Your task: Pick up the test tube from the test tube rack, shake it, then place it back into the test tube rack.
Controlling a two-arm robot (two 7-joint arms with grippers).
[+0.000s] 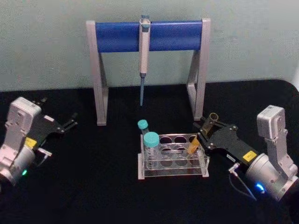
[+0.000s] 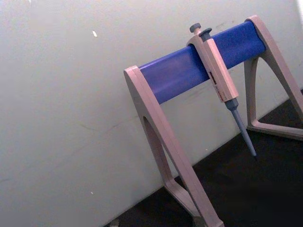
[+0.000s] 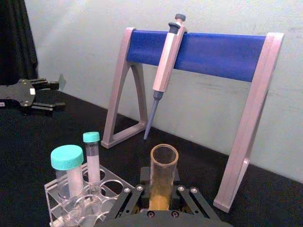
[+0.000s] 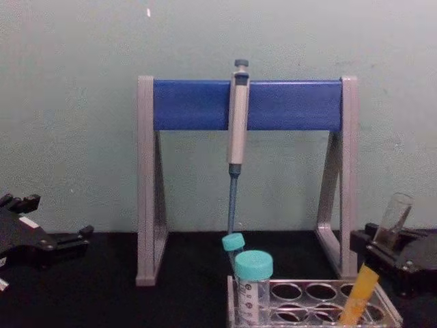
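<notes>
While the left gripper [image 1: 72, 120] is held still and spread open above the bench [image 1: 93, 186] at the far left, the work is all on the other side. Mid-bench, two capped tubes [image 1: 151, 140] stand in the left end of the rack [image 1: 174, 174]. At the rack's right end the test tube [image 1: 194, 147] leans, mouth tipped to the right, with its orange-filled lower end at or in an end hole. The right gripper [image 1: 205, 133] is clenched around its middle.

Whether it is coming out or going back, I judge the tube should first be brought upright in line with the hole, then moved straight along that line. A slanted pull or push could lever against the top plate or drag the rack. With no cap, the mouth should be kept up.

The gripper covers the tube's middle, and the chest view cuts off the rack's base. So I cannot tell how deep the tube sits, or in which row.
</notes>
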